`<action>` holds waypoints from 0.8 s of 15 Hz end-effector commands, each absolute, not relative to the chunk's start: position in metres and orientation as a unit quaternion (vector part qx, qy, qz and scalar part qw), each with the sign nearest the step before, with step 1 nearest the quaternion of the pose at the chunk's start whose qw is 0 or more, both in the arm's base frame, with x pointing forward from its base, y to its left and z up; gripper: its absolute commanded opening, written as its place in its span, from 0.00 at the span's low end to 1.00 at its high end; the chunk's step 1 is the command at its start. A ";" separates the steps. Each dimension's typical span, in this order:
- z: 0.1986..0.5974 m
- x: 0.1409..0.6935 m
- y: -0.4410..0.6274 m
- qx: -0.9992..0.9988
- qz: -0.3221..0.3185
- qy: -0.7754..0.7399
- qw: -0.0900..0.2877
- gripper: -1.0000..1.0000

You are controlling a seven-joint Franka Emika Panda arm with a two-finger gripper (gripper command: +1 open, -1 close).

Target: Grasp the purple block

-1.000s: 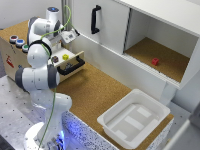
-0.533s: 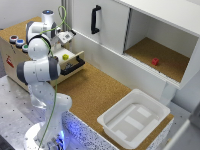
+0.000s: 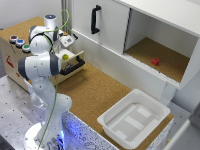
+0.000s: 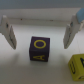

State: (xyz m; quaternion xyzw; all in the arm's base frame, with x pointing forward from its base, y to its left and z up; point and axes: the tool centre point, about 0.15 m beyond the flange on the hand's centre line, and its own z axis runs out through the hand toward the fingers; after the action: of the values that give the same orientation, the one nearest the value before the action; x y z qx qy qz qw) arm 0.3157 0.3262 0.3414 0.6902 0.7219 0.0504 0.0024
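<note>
In the wrist view the purple block (image 4: 40, 49), a dark purple cube with yellow letters, lies on a pale surface between my two fingers (image 4: 8, 33). My gripper (image 4: 39, 45) is open, with one finger on each side of the block and a gap on both sides. In the exterior view my gripper (image 3: 66, 42) hangs over the open drawer (image 3: 75, 64) at the left. The arm hides the purple block there.
A yellow block (image 4: 76, 64) lies close beside the purple one; it also shows in the drawer (image 3: 65, 56). A small red cube (image 3: 155, 61) sits in the open cabinet. A white tray (image 3: 112, 127) stands at the front right. Coloured buttons (image 3: 20, 43) top the left box.
The arm has come down and settled over the drawer. Nothing else has moved.
</note>
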 end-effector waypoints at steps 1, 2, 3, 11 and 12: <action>0.311 0.323 0.336 0.702 0.037 0.711 0.007 1.00; 0.310 0.322 0.338 0.703 0.035 0.710 0.009 0.00; 0.311 0.322 0.338 0.711 0.036 0.703 0.016 0.00; 0.307 0.321 0.333 0.714 0.032 0.699 0.026 0.00; 0.309 0.321 0.333 0.714 0.030 0.699 0.030 0.00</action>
State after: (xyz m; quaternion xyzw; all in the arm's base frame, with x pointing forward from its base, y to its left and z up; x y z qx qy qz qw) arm 0.3155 0.3291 0.3212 0.7086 0.7047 0.0364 -0.0020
